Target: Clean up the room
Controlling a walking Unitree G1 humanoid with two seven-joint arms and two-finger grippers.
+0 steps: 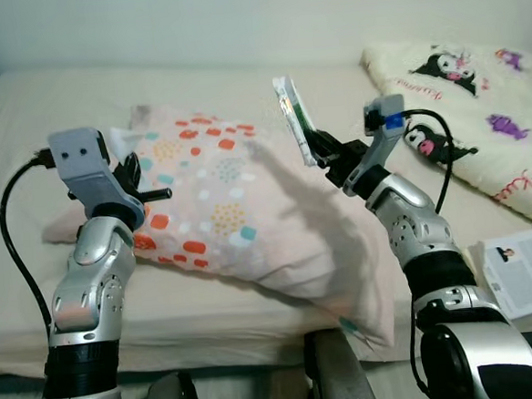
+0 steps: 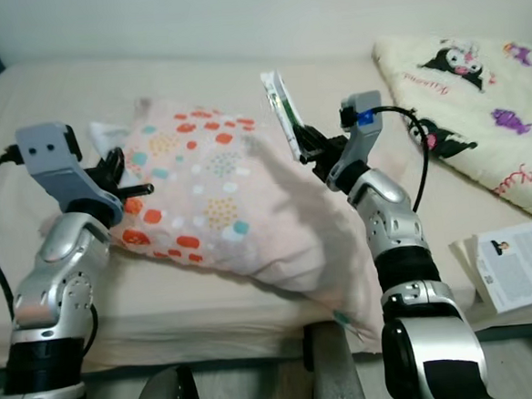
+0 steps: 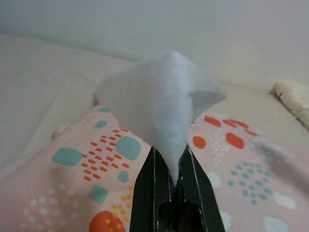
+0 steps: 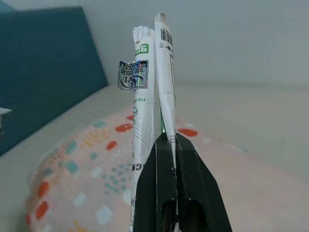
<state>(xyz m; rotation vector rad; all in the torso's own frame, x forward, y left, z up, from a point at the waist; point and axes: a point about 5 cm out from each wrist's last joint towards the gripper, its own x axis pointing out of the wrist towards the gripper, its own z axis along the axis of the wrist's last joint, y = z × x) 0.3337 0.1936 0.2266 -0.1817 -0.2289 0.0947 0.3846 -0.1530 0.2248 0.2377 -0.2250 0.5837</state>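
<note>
On a beige bed [image 1: 240, 83] lies a pink pillow [image 1: 239, 210] with orange and teal spots, and both arms are raised over it. The right gripper [image 1: 316, 152] is clamped on a flat white and green packet [image 1: 294, 115], holding it upright in the air above the pillow's right half; the right wrist view shows the two black fingers [image 4: 193, 183] pressed tight on the packet's lower edge, a barcode near its top. The left gripper [image 1: 146, 185] is closed on a crumpled white tissue [image 3: 161, 101] at the pillow's left end; in the head views the tissue shows beside the wrist camera housing, sticking out from the fingertips. To the right, a cream blanket [image 1: 478, 93] printed with cartoon figures is spread over the bed, and an open booklet [image 1: 527, 273] lies at the bed's near right edge, beside the right arm.
</note>
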